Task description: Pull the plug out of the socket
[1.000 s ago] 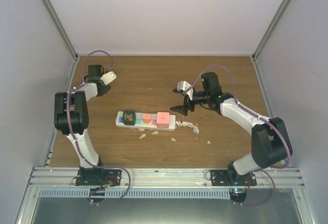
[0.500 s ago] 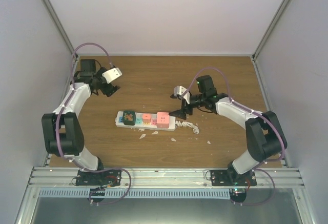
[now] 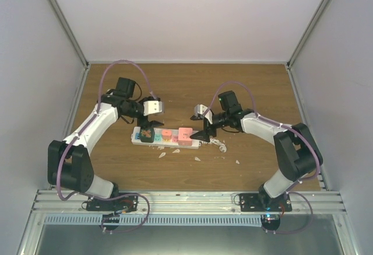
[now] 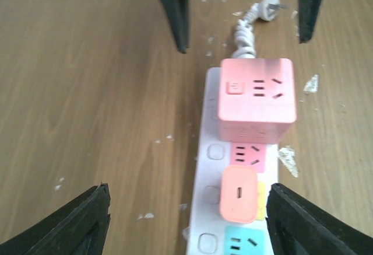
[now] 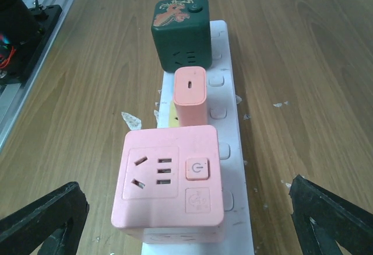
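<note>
The socket [image 3: 136,136] is a long white power strip lying across the middle of the wooden table. Three plugs stand in it: a dark green cube [image 3: 147,133], a small salmon plug [image 3: 166,133] and a pink cube [image 3: 185,135]. My left gripper [image 3: 149,128] hovers open over the strip's left end. In the left wrist view its black fingers [image 4: 76,226] straddle the socket [image 4: 207,167] on either side of the salmon plug [image 4: 239,194], touching nothing. My right gripper [image 3: 203,133] is open at the right end, its fingers [image 5: 44,226] flanking the pink cube [image 5: 169,182] without contact.
The strip's short white coiled cord [image 3: 217,144] lies off its right end. White scraps [image 3: 198,159] litter the wood in front of the strip. Grey walls enclose the table on three sides, and a metal rail [image 3: 186,199] runs along the near edge.
The left arm swung from the back left corner to above the strip's left end. The right gripper dropped down and left to the pink cube's end. The strip and plugs have not moved.
</note>
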Controlling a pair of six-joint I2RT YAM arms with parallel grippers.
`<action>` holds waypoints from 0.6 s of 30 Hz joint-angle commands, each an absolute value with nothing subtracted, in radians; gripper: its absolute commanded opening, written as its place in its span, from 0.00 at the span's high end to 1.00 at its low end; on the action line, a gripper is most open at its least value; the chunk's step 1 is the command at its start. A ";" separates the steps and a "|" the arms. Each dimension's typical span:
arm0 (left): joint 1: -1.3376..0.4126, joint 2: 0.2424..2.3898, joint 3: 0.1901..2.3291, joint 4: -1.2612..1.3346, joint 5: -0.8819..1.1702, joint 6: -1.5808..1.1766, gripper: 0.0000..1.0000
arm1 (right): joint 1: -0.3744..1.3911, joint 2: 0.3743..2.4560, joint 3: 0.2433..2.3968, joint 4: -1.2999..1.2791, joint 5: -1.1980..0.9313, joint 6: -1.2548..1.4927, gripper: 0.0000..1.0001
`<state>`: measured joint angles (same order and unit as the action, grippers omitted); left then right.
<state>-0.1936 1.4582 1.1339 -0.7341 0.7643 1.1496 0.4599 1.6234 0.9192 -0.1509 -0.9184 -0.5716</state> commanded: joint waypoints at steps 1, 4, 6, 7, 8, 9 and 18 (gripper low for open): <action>-0.257 1.471 1.103 -0.745 0.725 1.180 0.28 | 0.472 1.644 0.900 -0.157 -0.949 -0.581 0.05; -0.286 1.491 1.097 -0.748 0.679 1.172 0.31 | 0.492 1.639 0.878 -0.147 -0.935 -0.577 0.05; -0.303 1.511 1.099 -0.752 0.646 1.168 0.33 | 0.514 1.638 0.872 -0.131 -0.906 -0.577 0.04; -0.313 1.521 1.099 -0.758 0.630 1.164 0.34 | 0.529 1.641 0.872 -0.124 -0.884 -0.579 0.05; -0.321 1.531 1.102 -0.761 0.616 1.163 0.35 | 0.539 1.645 0.874 -0.118 -0.861 -0.581 0.05; -0.328 1.540 1.104 -0.765 0.605 1.161 0.36 | 0.547 1.648 0.875 -0.113 -0.849 -0.584 0.05; -0.383 1.605 1.110 -0.775 0.525 1.137 0.41 | 0.564 1.689 0.876 -0.079 -0.797 -0.585 0.06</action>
